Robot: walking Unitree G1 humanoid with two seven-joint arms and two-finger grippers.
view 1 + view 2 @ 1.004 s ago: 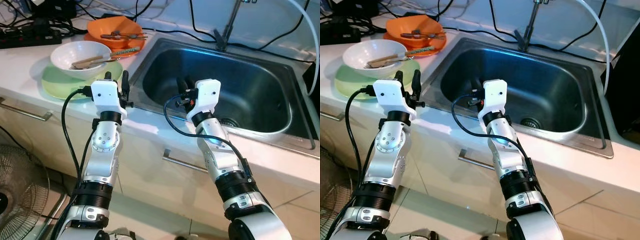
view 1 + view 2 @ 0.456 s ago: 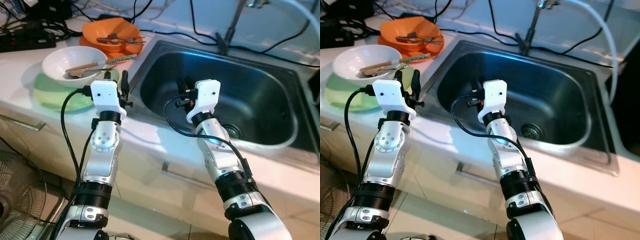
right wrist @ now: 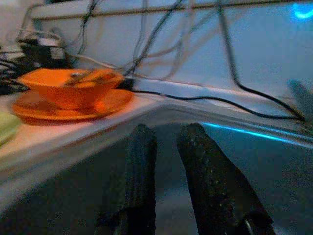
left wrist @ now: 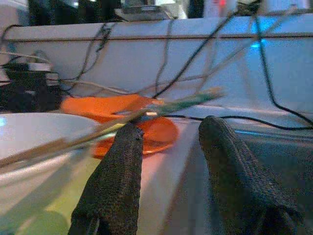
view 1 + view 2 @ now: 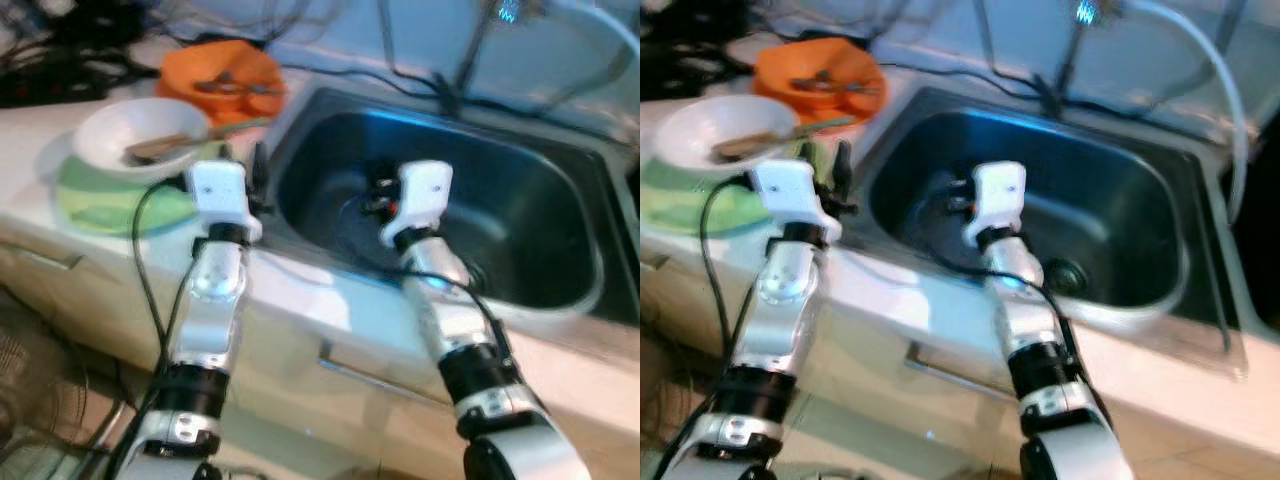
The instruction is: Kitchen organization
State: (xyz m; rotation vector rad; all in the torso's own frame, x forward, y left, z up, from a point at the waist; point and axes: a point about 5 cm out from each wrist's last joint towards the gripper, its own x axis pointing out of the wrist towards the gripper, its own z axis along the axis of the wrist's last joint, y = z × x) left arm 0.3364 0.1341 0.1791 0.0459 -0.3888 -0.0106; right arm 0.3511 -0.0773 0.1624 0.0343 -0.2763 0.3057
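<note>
Both grippers, left gripper (image 5: 250,168) parted and right gripper (image 5: 378,196) narrowly apart, I hold empty at the steel sink (image 5: 560,215): right over its basin, left at its rim, nearest the white bowl (image 5: 140,135); the orange bowl (image 5: 225,75) lies beyond.

Count on the surface (image 5: 40,140), left of the sink:

- One white bowl (image 5: 135,135), holding utensils; number blurred, not countable.
- One green plate (image 5: 100,195) beneath it, at the front edge.
- One orange bowl (image 5: 222,70), with utensils.
- One orange plate (image 3: 73,104) under it, toward the back edge.

One steel sink (image 5: 530,230). One faucet (image 5: 1080,40). Two claws: left claw (image 5: 258,165), right claw (image 5: 378,192).
</note>
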